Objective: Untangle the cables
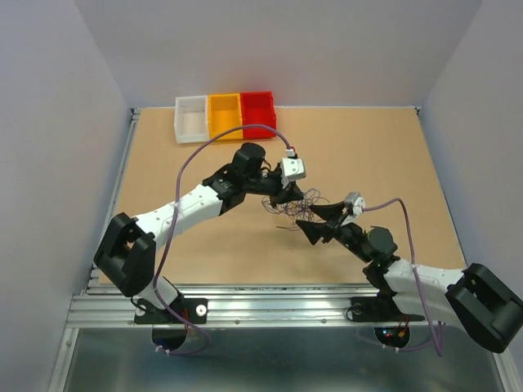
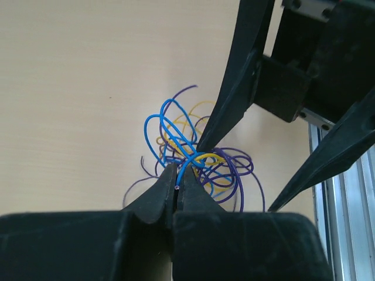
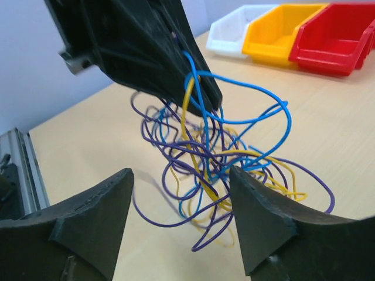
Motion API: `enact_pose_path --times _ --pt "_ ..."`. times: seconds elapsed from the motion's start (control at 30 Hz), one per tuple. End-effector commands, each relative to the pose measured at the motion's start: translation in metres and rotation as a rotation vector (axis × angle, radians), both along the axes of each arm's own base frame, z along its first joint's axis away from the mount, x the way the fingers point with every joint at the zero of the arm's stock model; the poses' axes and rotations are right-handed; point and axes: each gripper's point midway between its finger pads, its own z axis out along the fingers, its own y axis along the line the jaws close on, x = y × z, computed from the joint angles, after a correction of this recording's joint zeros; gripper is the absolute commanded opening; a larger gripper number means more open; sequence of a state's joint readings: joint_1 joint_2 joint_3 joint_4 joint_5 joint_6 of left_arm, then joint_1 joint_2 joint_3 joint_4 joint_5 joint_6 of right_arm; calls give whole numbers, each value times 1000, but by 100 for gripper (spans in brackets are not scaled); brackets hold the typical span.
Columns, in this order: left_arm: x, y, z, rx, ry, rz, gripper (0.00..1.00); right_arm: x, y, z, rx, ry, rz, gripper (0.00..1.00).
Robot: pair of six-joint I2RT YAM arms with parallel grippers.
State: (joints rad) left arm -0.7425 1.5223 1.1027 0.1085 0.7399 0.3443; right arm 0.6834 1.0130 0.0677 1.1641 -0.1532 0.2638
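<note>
Left wrist view: the left gripper [image 2: 177, 175] is seen with its fingers pressed together, and one blue strand of the cables [image 2: 205, 167] is pinched between the tips. The cables are gathered in one loose tangle of blue, purple and yellow loops. In the top view this tangle is found on the near side of the row of bins [image 1: 224, 117] — well apart from it, about the middle of the table [image 1: 376, 147]. The left gripper is placed between the bins and the tangle, and the right gripper [image 1: 304, 219] on the side of the tangle away from the bins. In the right wrist view its fingers are spread wide, with the tangle framed between them — nothing is pinched there. Whether the lowest loops touch the table cannot be told.
</note>
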Motion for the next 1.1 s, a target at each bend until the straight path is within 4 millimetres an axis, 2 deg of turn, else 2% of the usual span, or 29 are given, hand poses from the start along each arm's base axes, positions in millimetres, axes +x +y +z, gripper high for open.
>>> enact_pose_path --times 0.0,0.03,0.07,0.1,0.17,0.2,0.27,0.33,0.4,0.5,0.53,0.57,0.6,0.63,0.67,0.7,0.73,0.77,0.8,0.83,0.93,0.97,1.0,1.03,1.07 --pt "-5 2 60 -116 -89 -3 0 7 14 22 -14 -81 28 69" --pt "-6 3 61 -118 -91 -5 0 8 16 21 -18 -78 31 63" --pt "-7 4 63 -122 -90 -5 0 11 19 15 -35 -65 37 52" --pt "-7 4 64 -125 -91 -1 0 12 21 18 -34 -69 38 39" --pt "-7 5 66 -129 -90 -2 0 16 22 15 -39 -58 31 31" --pt "-8 5 69 -134 -93 -3 0 19 23 14 -41 -52 27 21" --pt "-8 7 71 -139 -92 -2 0 21 23 13 -41 -44 19 16" --pt "-9 8 74 -146 -83 -5 0 26 19 13 -30 -33 -18 5" --pt "-8 11 79 -154 -95 4 0 30 14 15 -15 -24 -54 0" --pt "18 24 97 -177 -149 173 0 45 -8 12 25 25 -200 1" --pt "29 31 100 -187 -160 253 0 49 -16 14 45 38 -253 0" --pt "42 41 105 -207 -153 349 0 63 -39 11 76 77 -397 0" --pt "62 61 126 -256 -205 497 0 69 -51 0 89 145 -477 0" --pt "78 82 125 -267 -209 598 0 74 -65 -4 110 181 -565 1" --pt "93 106 136 -307 -210 740 0 80 -94 -6 148 210 -725 1" --pt "103 121 142 -330 -224 826 0 80 -105 -15 143 242 -789 1" --pt "116 145 146 -343 -230 932 0 79 -127 -12 177 243 -895 1" --pt "128 165 148 -359 -218 1046 0 76 -138 -17 182 261 -951 1" --pt "135 181 149 -356 -227 1093 0 73 -149 -13 211 252 -999 1" --pt "145 202 151 -370 -217 1157 0 67 -165 -22 217 270 -1074 1" --pt "156 231 155 -399 -195 1263 0 49 -193 -19 304 265 -1160 1" --pt "154 242 163 -425 -216 1312 0 42 -200 -14 360 267 -1169 1" --pt "153 248 166 -441 -226 1332 0 37 -207 -10 396 259 -1184 0" --pt "150 249 163 -443 -232 1334 0 33 -213 -15 408 262 -1201 1" --pt "144 244 172 -472 -246 1291 0 29 -217 -15 423 259 -1203 0"
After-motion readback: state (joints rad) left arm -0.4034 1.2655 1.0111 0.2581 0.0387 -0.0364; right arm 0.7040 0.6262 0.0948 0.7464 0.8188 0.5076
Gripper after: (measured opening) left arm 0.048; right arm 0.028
